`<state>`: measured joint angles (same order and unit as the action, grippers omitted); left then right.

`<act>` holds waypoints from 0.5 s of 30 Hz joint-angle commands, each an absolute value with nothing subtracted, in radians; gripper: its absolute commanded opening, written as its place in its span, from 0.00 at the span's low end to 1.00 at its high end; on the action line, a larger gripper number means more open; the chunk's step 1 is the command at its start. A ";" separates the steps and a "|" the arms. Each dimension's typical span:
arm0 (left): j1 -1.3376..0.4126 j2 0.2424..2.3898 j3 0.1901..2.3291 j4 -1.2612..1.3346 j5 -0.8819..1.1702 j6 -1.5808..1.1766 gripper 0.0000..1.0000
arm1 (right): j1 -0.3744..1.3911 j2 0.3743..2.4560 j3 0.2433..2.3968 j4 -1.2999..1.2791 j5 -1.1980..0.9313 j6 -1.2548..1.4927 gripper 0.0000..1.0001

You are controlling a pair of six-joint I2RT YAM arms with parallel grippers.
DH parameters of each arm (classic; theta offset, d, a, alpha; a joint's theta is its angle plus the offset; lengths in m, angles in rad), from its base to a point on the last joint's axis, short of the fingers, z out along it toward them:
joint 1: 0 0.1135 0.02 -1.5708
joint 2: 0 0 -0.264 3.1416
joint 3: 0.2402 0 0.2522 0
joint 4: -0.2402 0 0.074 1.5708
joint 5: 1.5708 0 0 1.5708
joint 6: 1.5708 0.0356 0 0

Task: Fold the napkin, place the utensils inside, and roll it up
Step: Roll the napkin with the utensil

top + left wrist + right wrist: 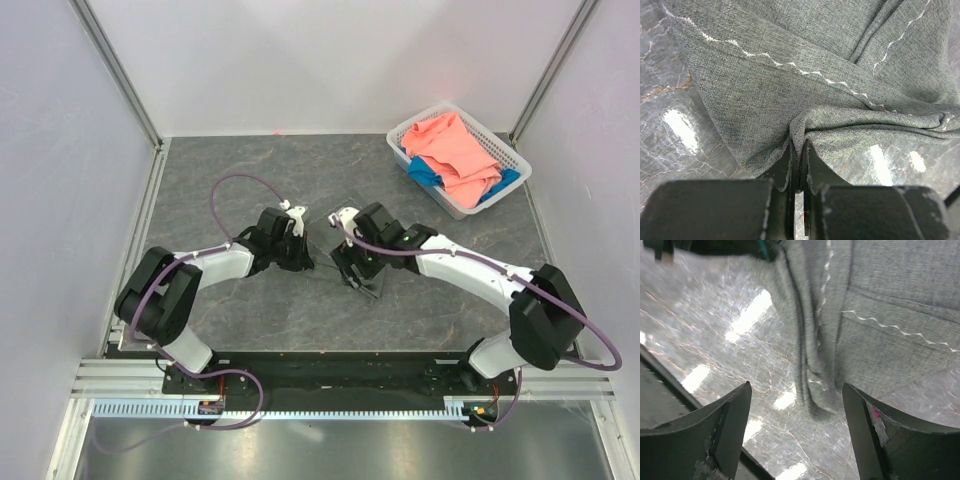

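One side gripped, one free, at the middle of the table (pixel 230 160). Left gripper (pixel 798 150): jaws pinched tight on a bunched edge of the napkin (pixel 790 90), and the cloth puckers at the pinch. Right gripper (pixel 795 405): jaws wide apart, holding nothing, with a ridge of cloth just ahead between them. Fold looks messy, not flat. My take: right grabs the hem corner, both pull taut, then lay edge on edge. Utensils not visible. Basket (pixel 517 160) of pink and blue cloths far right, leave it alone.
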<state>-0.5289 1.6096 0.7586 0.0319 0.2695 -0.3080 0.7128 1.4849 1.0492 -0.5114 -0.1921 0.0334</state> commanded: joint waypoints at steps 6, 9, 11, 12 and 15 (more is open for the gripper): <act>-0.491 1.657 0.801 -0.144 0.313 -0.339 0.02 | 0.879 1.523 1.025 -0.479 0.152 -0.052 0.82; -0.488 1.654 0.805 -0.149 0.316 -0.339 0.02 | 0.899 1.575 1.038 -0.492 0.176 -0.072 0.81; -0.485 1.654 0.808 -0.153 0.313 -0.337 0.02 | 0.908 1.598 1.046 -0.512 0.157 -0.083 0.81; -0.483 1.654 0.808 -0.158 0.310 -0.336 0.02 | 0.908 1.621 1.055 -0.523 0.150 -0.084 0.80; -0.474 1.658 0.816 -0.166 0.308 -0.334 0.02 | 0.908 1.666 1.069 -0.577 0.118 -0.090 0.76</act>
<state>-0.4900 1.6291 0.8059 -0.0696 0.3244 -0.3256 0.9031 1.6192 1.0222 -0.5110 0.1135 -0.0605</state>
